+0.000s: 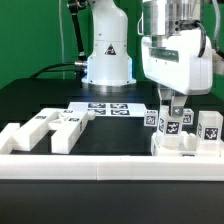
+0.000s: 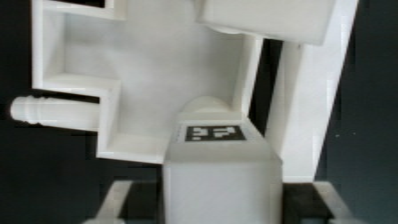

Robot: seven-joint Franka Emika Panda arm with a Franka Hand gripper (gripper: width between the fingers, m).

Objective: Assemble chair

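The exterior view sits low off the desk, looking across it toward the arm's base from middling distance. The wrist view looks very closely onto the chair parts; those same chair parts stand at the exterior view's right.

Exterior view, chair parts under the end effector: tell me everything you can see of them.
The chair parts are white, blocky, plastic-looking pieces clustered at the exterior view's right on the black table, next to the white border rail. Several upright faces carry black-and-white square tags. The end effector reaches down among them and grips one.
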